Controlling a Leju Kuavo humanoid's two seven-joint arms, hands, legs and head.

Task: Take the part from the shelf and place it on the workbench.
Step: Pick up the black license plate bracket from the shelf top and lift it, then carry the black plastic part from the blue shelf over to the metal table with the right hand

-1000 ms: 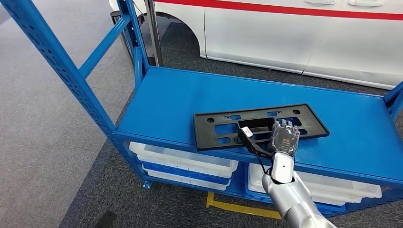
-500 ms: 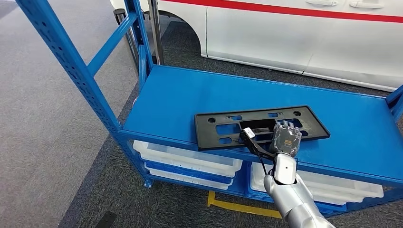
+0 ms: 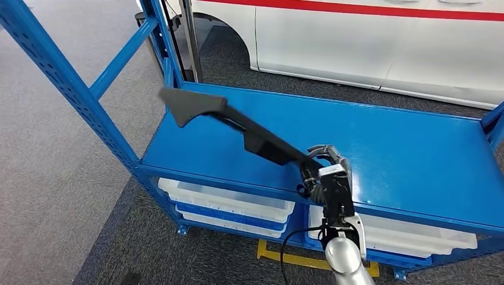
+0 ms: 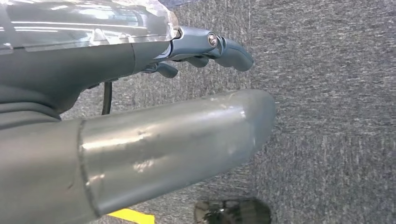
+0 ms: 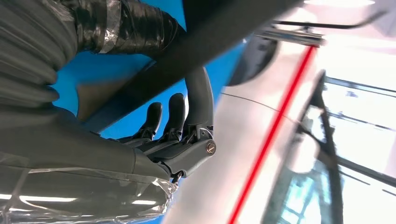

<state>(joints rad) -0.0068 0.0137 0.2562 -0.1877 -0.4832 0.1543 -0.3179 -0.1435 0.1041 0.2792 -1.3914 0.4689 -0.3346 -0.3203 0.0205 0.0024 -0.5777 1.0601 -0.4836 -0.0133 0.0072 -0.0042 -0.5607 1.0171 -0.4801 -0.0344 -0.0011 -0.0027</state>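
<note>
The part is a long flat black plastic frame (image 3: 238,122), now lifted off the blue shelf (image 3: 404,154) and seen edge-on, slanting up to the left. My right hand (image 3: 324,172) grips its near end above the shelf's front edge. In the right wrist view the dark fingers (image 5: 180,116) curl around the black part (image 5: 210,42), with the blue shelf board behind. My left hand (image 4: 154,56) hangs over grey carpet, its fingers stretched out and holding nothing.
Blue uprights (image 3: 65,77) and a diagonal brace stand at the shelf's left end. White bins (image 3: 229,202) sit on the lower level. A white car with a red stripe (image 3: 380,41) stands behind the shelf. Yellow floor tape (image 3: 291,258) lies below.
The part lay flat on the shelf with my right hand resting on it; now the hand has turned and raised it, the far end swinging up and left.
</note>
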